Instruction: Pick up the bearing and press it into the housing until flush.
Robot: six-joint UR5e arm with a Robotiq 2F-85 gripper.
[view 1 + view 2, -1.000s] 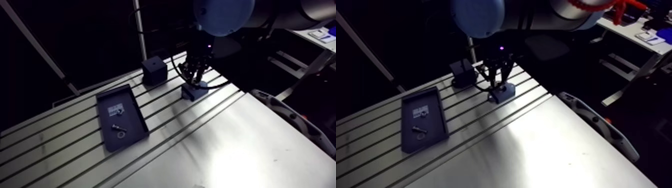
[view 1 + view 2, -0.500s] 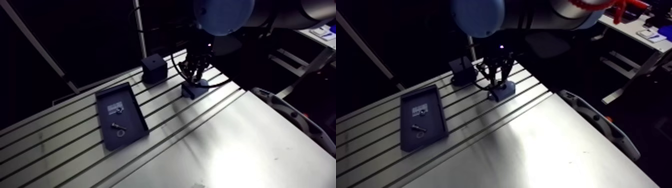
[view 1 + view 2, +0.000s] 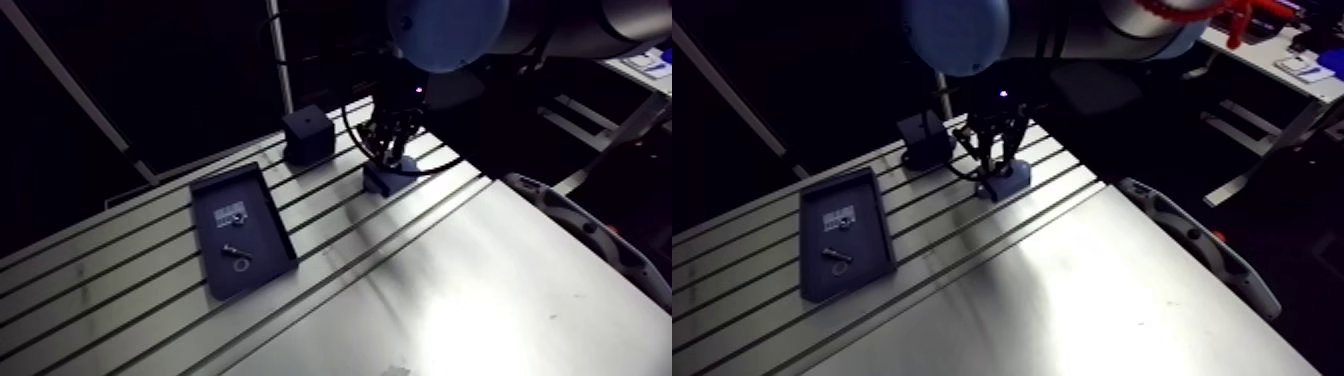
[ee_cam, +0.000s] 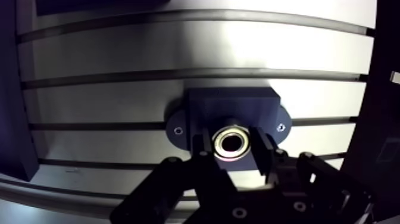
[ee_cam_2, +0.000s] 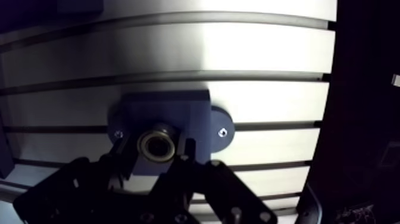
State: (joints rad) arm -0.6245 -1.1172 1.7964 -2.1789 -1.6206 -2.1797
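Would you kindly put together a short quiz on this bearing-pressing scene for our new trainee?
1. True or false: the dark tray holds small hardware.
2. Where is the bearing? A in the tray; B between the fingers of the gripper, at the bore of the housing; C behind the housing, untouched.
3. How many screws show on the housing's flange?
Key: 1 true; 2 B; 3 two.
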